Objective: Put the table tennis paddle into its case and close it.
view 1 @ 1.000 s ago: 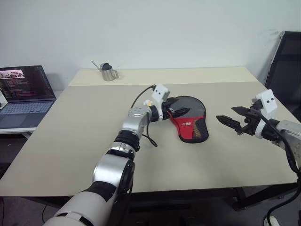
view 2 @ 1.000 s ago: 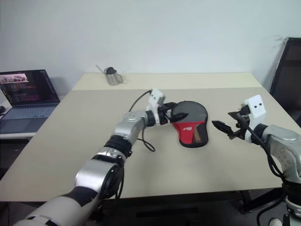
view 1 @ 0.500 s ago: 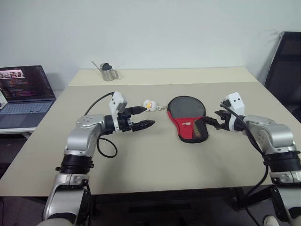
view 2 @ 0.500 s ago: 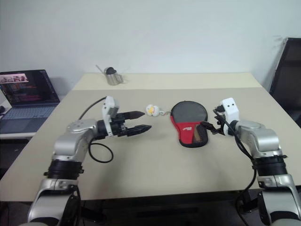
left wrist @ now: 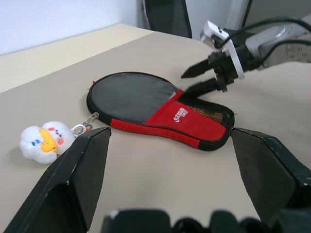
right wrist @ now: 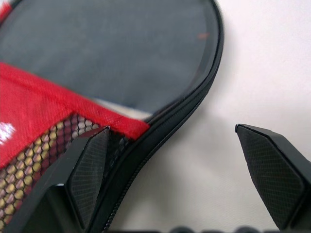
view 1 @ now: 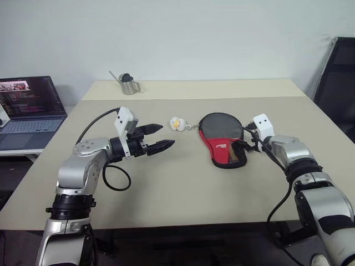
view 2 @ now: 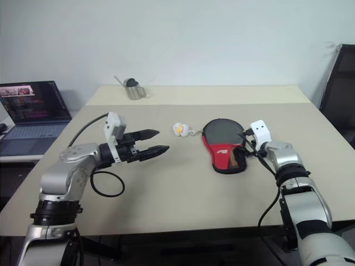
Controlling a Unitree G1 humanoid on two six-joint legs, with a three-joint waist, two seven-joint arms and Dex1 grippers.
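Note:
The case point(view 1: 221, 128) lies flat mid-table, with a round black head, a red logo panel point(left wrist: 181, 116) and a mesh pocket point(right wrist: 34, 174). The table tennis paddle is hidden; a pale sliver shows under the red panel's edge, and I cannot tell what it is. My right gripper point(right wrist: 171, 129) is open at the case's right side, one finger over the mesh pocket, the other over bare table, the zip rim between them. My left gripper point(view 1: 166, 135) is open and empty, level, well to the left of the case.
A small white duck plush point(view 1: 177, 123) lies between the left gripper and the case, chained to its zip. A metal cup point(view 1: 128, 85) stands far back. A laptop point(view 1: 28, 105) sits off the table's left, a black chair point(view 1: 338, 83) at the right.
My left gripper has drawn back leftward from the case's head, uncovering the duck plush. My right gripper has moved left to the case's right edge.

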